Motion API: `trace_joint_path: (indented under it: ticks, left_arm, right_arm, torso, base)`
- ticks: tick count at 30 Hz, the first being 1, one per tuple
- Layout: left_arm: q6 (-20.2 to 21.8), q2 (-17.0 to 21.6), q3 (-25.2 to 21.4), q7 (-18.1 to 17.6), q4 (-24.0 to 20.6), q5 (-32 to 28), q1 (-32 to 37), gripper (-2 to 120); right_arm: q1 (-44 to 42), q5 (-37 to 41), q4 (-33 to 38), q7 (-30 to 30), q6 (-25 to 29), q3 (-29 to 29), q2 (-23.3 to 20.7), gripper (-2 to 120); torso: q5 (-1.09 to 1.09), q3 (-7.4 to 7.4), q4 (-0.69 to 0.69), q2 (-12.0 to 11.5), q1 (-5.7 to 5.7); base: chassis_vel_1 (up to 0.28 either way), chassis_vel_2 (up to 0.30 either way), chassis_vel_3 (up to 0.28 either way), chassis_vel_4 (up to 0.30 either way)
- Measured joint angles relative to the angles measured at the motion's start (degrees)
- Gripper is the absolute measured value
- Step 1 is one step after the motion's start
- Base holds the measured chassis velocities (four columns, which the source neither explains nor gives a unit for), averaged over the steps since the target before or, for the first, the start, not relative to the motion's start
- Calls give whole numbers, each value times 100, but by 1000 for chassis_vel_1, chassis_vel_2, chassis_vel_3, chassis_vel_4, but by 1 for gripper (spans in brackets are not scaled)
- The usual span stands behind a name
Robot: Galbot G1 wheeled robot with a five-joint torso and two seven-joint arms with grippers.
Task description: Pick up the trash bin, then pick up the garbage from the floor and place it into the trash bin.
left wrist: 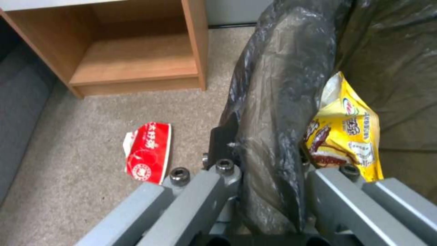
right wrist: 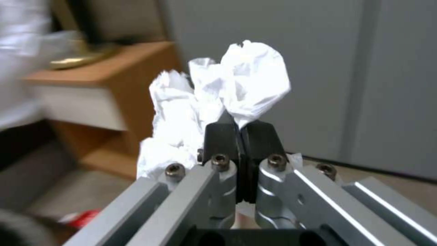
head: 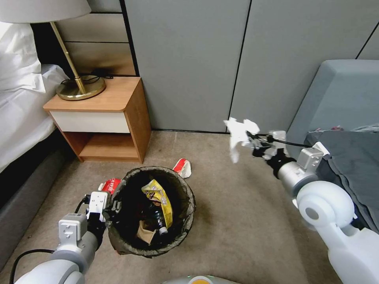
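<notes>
The trash bin (head: 185,227), lined with a dark bag, hangs low at the centre of the head view, with my left gripper (head: 112,208) shut on its rim (left wrist: 268,130). Inside lie a yellow snack wrapper (head: 160,199), a bottle and a brown paper bag (head: 146,232). My right gripper (head: 252,142) is raised to the right of the bin, shut on a crumpled white tissue (head: 239,134) (right wrist: 227,92). On the floor (head: 244,221) a red wrapper (left wrist: 149,152) lies left of the bin. A red-white wrapper (head: 183,167) rests just behind it.
A wooden nightstand (head: 104,118) with a brass lamp (head: 81,87) stands at the back left beside a bed (head: 19,110). Grey wall panels (head: 189,63) close the back. A grey-blue sofa with dark cloth (head: 347,118) is on the right. Bare carpet lies between bin and sofa.
</notes>
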Motion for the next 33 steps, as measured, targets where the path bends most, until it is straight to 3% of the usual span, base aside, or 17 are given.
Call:
trace_joint_path:
  ticks: [6,9,12,33]
  left_arm:
    - [7,-27,42,-4,0,36,-10,3]
    - [38,-41,55,-11,0,47,-50,3]
    - [50,-36,55,-11,0,47,-48,3]
    - [75,-39,58,-16,0,34,-81,3]
  right_arm:
    - [224,-83,157,-545,-117,-508,19,0]
    - [277,-513,110,-1441,-177,-768,12,0]
    - [327,-726,65,-1735,-174,-1037,3,0]
    - [815,-1335,-478,-1589,-198,-2826,27,0]
  torso:
    - [0,0,0,0,0]
    - [0,0,-1,0,0]
    - [0,0,-1,0,0]
    - [0,0,-1,0,0]
  base:
    - [0,0,0,0]
    - [0,0,0,0]
    - [0,0,0,0]
    - [0,0,0,0]
